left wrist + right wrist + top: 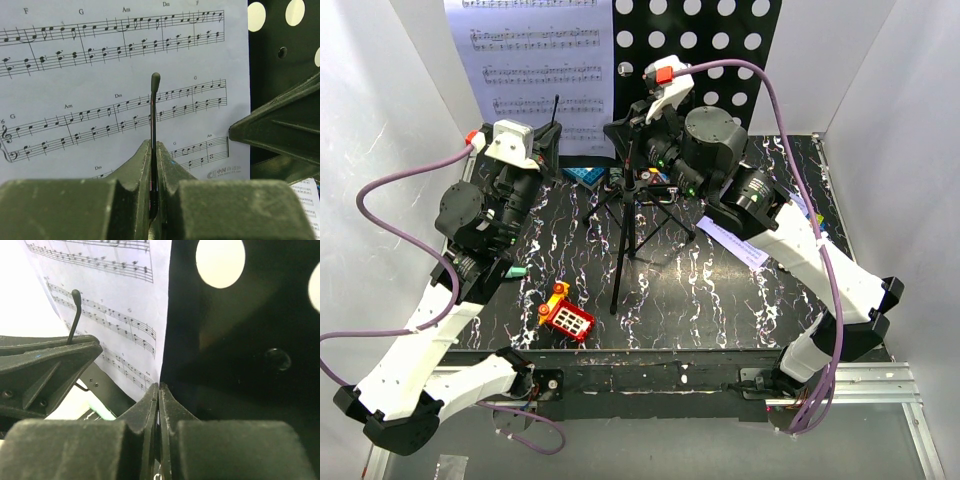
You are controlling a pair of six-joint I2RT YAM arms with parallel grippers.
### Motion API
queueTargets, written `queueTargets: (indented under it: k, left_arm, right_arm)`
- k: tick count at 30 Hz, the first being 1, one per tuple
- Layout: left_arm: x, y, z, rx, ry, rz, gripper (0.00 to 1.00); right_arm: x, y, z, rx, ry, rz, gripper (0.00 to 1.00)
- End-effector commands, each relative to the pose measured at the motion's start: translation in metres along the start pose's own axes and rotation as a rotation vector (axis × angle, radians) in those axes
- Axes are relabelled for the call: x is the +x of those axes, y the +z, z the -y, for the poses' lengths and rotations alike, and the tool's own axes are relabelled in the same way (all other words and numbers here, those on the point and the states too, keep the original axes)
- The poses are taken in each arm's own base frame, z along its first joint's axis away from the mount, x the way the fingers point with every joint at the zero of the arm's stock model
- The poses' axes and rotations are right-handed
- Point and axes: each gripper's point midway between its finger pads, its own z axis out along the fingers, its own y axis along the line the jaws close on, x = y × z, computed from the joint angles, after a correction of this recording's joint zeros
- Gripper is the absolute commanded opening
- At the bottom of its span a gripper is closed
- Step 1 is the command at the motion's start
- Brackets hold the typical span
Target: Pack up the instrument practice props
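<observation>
The black tripod music stand (628,225) stands mid-table, its hole-punched desk (705,45) at the back. A white sheet-music page (535,60) rests on the desk's left half. My left gripper (552,145) is shut on the stand's thin black wire page-holder (154,100), which sticks up in front of the page (100,75). My right gripper (620,135) is shut at the desk's lower edge (235,365), right beside the page's edge (125,300); its jaws (158,387) meet on a thin strip. A second page (735,243) lies on the table. A mint-green bit of microphone (515,270) shows under my left arm.
A red-and-yellow toy (566,315) lies near the front left. A blue item (582,175) sits behind the tripod legs. White walls close in both sides and the back. The two grippers are close together, about a hand's width apart.
</observation>
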Motion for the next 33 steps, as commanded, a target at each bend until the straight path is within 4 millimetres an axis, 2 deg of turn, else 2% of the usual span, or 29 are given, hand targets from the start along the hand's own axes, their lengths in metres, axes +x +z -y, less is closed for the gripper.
queueTargets:
  k: [1, 7, 12, 15, 22, 26, 30, 33]
  left_arm:
    - [-0.016, -0.009, 0.000, 0.012, -0.012, 0.043, 0.00]
    - [-0.011, -0.008, -0.003, -0.005, -0.007, 0.032, 0.00]
    - [-0.008, -0.008, -0.004, -0.013, 0.001, 0.026, 0.00]
    - [-0.006, -0.007, -0.005, -0.020, 0.007, 0.021, 0.00]
    - [-0.001, -0.006, -0.007, -0.030, 0.028, 0.009, 0.00]
    - [0.005, -0.004, -0.007, -0.037, 0.038, -0.005, 0.00]
    - [0.010, 0.000, -0.010, -0.056, 0.056, -0.016, 0.00]
    - [0.015, 0.002, -0.012, -0.070, 0.073, -0.025, 0.01]
  right_arm:
    - [-0.032, -0.007, -0.006, -0.031, 0.030, 0.086, 0.02]
    - [-0.039, -0.021, -0.004, -0.028, 0.031, 0.097, 0.01]
    - [-0.048, -0.044, 0.003, -0.016, 0.009, 0.095, 0.01]
    - [-0.053, -0.066, 0.010, 0.000, -0.009, 0.100, 0.01]
    - [-0.055, -0.136, 0.031, 0.026, -0.070, 0.076, 0.01]
    - [-0.049, -0.178, 0.030, -0.044, -0.112, 0.038, 0.01]
    - [-0.037, -0.221, 0.030, -0.106, -0.135, 0.005, 0.01]
    - [-0.024, -0.245, 0.041, -0.084, -0.123, -0.014, 0.01]
